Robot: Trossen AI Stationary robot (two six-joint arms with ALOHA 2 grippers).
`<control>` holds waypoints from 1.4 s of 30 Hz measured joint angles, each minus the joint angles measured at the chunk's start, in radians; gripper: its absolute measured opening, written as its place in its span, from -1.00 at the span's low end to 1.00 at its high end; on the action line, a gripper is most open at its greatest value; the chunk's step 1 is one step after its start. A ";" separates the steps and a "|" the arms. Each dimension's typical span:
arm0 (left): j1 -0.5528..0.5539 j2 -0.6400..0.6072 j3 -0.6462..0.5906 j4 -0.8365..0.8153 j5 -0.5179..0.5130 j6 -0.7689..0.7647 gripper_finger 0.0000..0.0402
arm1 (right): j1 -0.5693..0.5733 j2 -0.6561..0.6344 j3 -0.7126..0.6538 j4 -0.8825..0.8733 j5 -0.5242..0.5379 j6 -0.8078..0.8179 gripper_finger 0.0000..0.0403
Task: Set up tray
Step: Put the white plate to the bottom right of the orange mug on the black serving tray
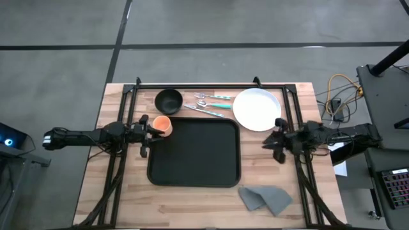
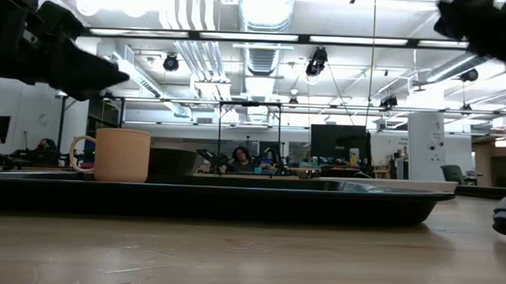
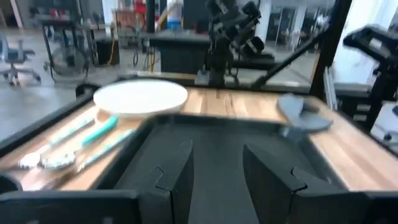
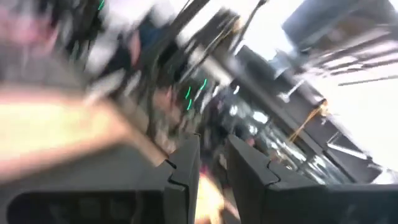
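Beside the tray [image 1: 193,153], the left gripper [image 1: 148,135] is spread, the right gripper [image 1: 277,142] narrowly parted, pinching nothing.

no readable text, labels or signs

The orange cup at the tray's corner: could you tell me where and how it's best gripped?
Probably across the rim of the cup, from above. It stands upright with its mouth open on the far left corner of the tray, and its handle looks too small a target. The left hand, fingers apart, is right beside it.
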 joint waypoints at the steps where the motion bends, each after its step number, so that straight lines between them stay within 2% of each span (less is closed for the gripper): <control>1: 0.000 -0.001 0.000 0.024 0.000 0.001 -0.41 | 0.000 0.001 0.000 0.057 0.020 0.070 -0.66; 3: 0.000 -0.013 0.000 0.077 0.001 0.001 -0.41 | 0.000 0.001 0.000 0.135 0.151 0.200 -0.66; 6: 0.000 -0.034 0.000 0.106 0.007 0.015 -0.41 | 0.000 0.002 0.009 0.148 0.442 0.373 -0.66; 8: 0.000 -0.048 -0.001 0.101 0.007 0.022 -0.41 | -0.001 0.012 0.027 0.123 0.577 0.379 -0.66; 9: 0.000 -0.052 -0.001 0.105 0.007 0.025 -0.41 | -0.001 0.018 0.036 0.107 0.600 0.346 -0.66; 11: 0.000 -0.059 -0.001 0.104 0.008 0.025 -0.41 | -0.001 0.037 0.060 0.053 0.597 0.311 -0.66; 14: 0.000 -0.056 -0.001 0.087 0.010 0.019 -0.41 | -0.001 0.083 0.148 -0.114 0.598 0.404 -0.66; 21: 0.000 -0.056 -0.001 0.057 0.010 0.013 -0.41 | -0.001 0.268 0.468 -0.694 0.597 0.537 -0.66; 25: 0.000 -0.056 0.000 0.059 0.010 0.013 -0.41 | 0.000 0.374 0.608 -0.929 0.598 0.618 -0.66; 30: 0.000 -0.056 -0.001 0.059 0.010 0.013 -0.41 | 0.000 0.486 0.704 -1.048 0.599 0.729 -0.66; 35: 0.000 -0.056 -0.001 0.059 0.010 0.013 -0.41 | 0.000 0.591 0.719 -1.137 0.599 0.736 -0.65; 39: 0.000 -0.056 -0.001 0.059 0.010 0.012 -0.41 | 0.000 0.681 0.716 -1.136 0.603 0.715 -0.56; 42: 0.000 -0.056 0.000 0.059 0.010 0.012 -0.41 | 0.000 0.748 0.722 -1.136 0.676 0.699 -0.44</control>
